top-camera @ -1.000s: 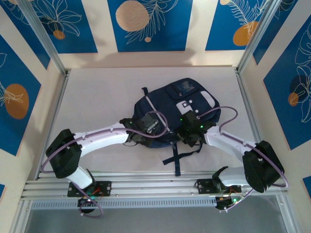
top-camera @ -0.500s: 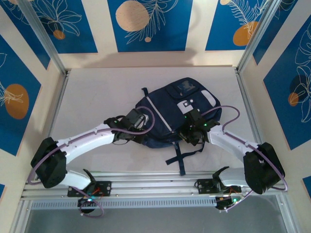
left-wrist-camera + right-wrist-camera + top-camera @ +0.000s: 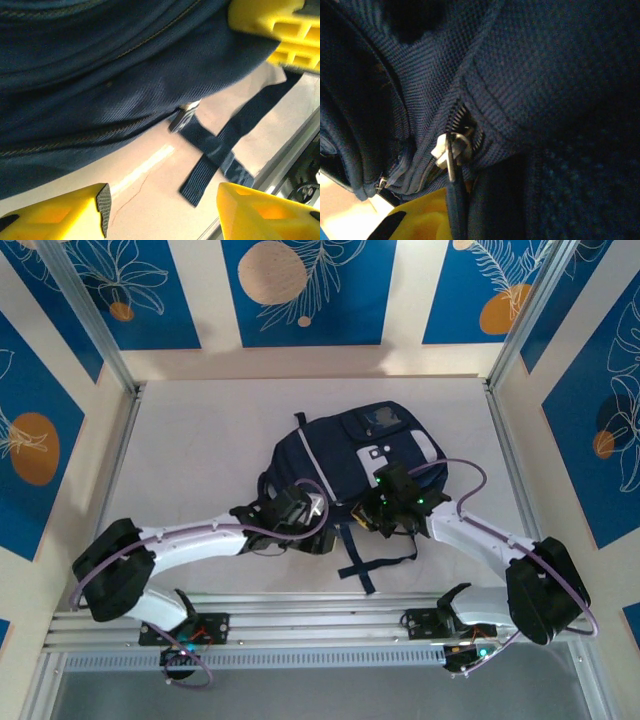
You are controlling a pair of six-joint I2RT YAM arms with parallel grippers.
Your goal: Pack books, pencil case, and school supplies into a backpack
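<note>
The backpack [image 3: 350,455] lies flat on the white table [image 3: 200,440], about mid-table and a little right of centre, its pale stripe [image 3: 318,468] running from far edge to near edge and a grey patch [image 3: 378,455] facing up; its dark straps [image 3: 368,558] trail off the near edge toward the metal rail [image 3: 300,615]; both arms reach in from the near side and meet at that near edge of the bag. The left gripper [image 3: 300,514] sits low at the bag's near left corner; from the left wrist its two yellow fingers [image 3: 75,217] stand apart with only bare table between them, holding nothing; navy fabric bulges just above them, and a strap [image 3: 215,155] with a small metal buckle [image 3: 182,116] lies flat on the table beyond the fingertips; a yellow moulded piece [image 3: 280,30] presses against the fabric at the upper right of that view. The right gripper [image 3: 382,512] is at the bag's near edge, just right of the left one; from the right wrist the view is close on dark weave and a zip line; a silver slider [image 3: 451,149] sits on the teeth, and a dark zip pull [image 3: 455,200] runs from it straight down into the gripper beside a yellow finger [image 3: 420,220]; the fingers are drawn nearly together and look pinched on that zip pull; the zip teeth just above the slider show a short parted stretch.
</note>
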